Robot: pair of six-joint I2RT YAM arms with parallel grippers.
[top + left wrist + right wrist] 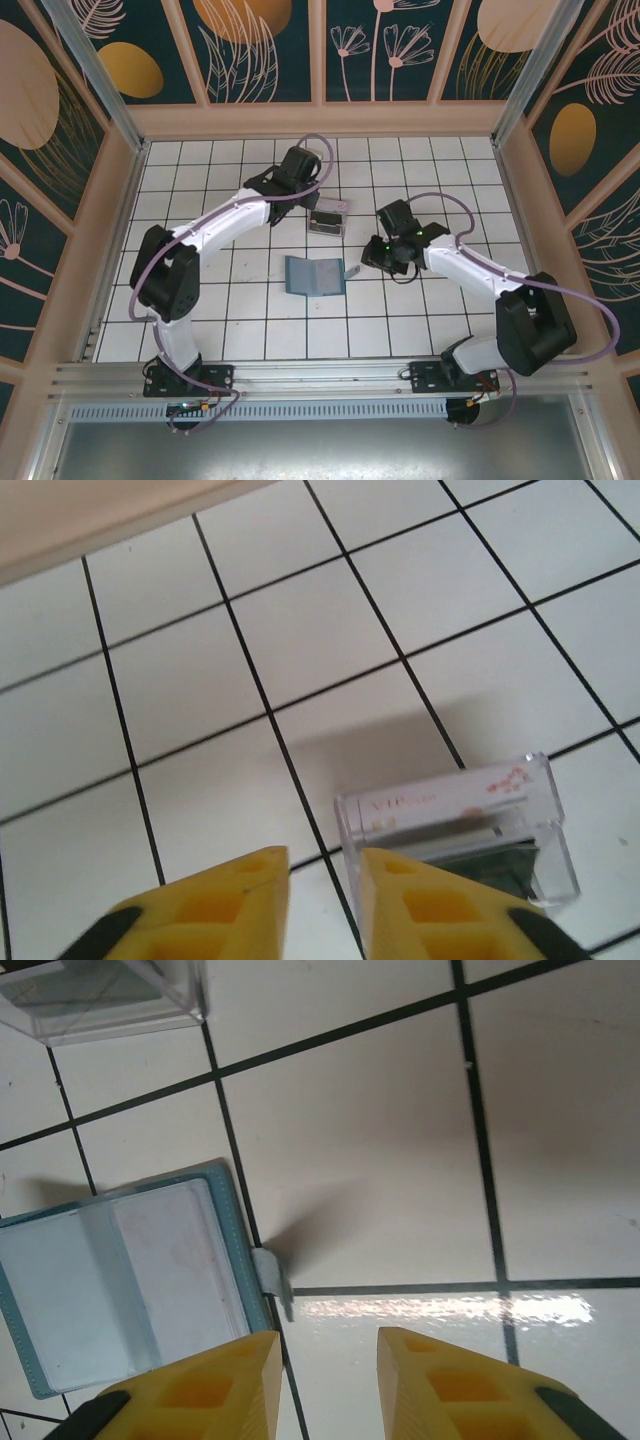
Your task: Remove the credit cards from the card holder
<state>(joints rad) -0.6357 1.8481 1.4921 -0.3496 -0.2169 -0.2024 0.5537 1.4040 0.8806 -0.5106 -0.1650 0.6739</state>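
The card holder (313, 275) lies open and flat on the tiles, teal-blue with pale grey inner pockets (120, 1280); its small grey clasp tab (272, 1275) sticks out on the right. Whether any cards sit in its pockets I cannot tell. A dark card (495, 858) lies inside the clear plastic tray (460, 825). My left gripper (323, 865) is open, nothing between its fingers, hovering at the tray's left end (310, 203). My right gripper (328, 1345) is open and empty over bare tile just right of the holder's clasp (370, 260).
The clear tray (328, 218) stands one tile behind the holder and shows at the upper left of the right wrist view (100, 995). A beige wooden wall (320, 120) borders the tiled floor at the back and sides. Open tiles lie in front of the holder.
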